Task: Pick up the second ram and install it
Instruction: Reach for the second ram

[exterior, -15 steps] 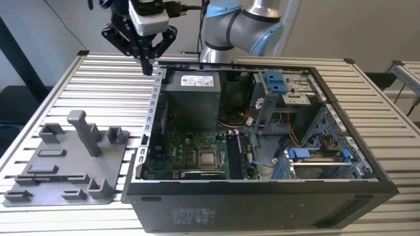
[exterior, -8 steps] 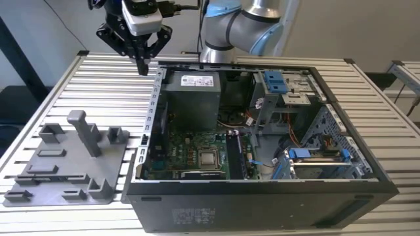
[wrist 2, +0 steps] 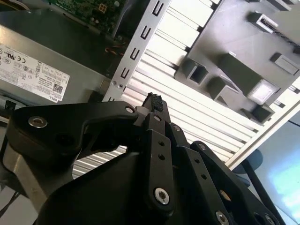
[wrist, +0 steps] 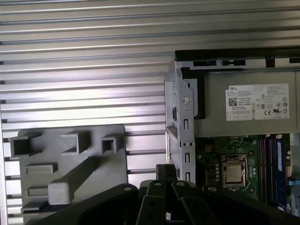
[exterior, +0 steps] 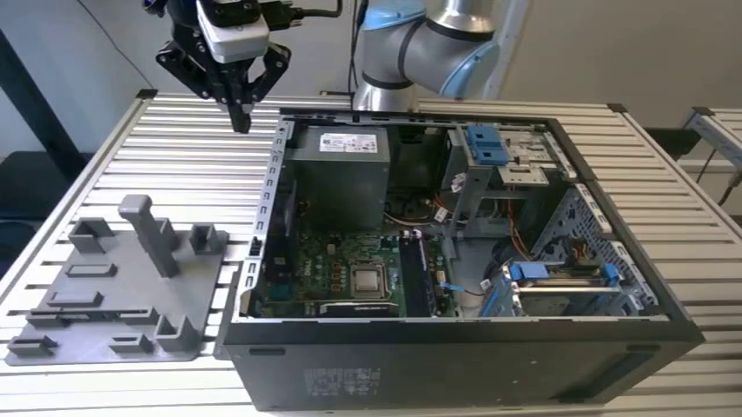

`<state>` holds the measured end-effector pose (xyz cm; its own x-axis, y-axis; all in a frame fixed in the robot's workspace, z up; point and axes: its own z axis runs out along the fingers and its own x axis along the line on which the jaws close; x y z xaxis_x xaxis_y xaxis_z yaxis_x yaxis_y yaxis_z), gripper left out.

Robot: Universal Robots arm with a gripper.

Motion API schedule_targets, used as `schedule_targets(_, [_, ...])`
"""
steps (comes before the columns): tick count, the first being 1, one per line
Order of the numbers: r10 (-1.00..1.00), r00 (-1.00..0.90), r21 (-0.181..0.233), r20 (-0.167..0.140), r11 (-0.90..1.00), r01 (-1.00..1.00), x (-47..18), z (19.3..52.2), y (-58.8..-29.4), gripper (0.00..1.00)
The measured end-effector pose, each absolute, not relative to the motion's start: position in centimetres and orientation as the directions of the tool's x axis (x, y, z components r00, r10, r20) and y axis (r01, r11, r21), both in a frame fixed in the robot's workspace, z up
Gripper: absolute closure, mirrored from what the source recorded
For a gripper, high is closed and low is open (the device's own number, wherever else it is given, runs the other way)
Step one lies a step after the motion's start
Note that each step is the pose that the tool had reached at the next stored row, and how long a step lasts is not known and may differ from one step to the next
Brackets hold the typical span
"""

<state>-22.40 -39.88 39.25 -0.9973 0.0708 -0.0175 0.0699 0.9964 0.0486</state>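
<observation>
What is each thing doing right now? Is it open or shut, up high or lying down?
Gripper: shut, up in the air over the table, outside the case.
Computer case: lying on its side, side cover off, insides showing.
Grey tray: lying flat on the table, beside the case.
Processor: bare, with no cooler on top.

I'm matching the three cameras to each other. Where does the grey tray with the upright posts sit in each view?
Exterior view: the grey tray lies on the slatted table, at the exterior view's left of the computer case.
First wrist view: the grey tray lies beside the case's metal edge, slats between them.
Second wrist view: the grey tray lies across the slats from the case.
Shared landmark: the power supply with its white label.
</observation>
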Motion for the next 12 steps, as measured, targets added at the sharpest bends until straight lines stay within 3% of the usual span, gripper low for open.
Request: schedule_targets(12, [0.071,-0.997,0.049,-0.017,0.996,0.070,-24.5,39.2,-39.9,0.89])
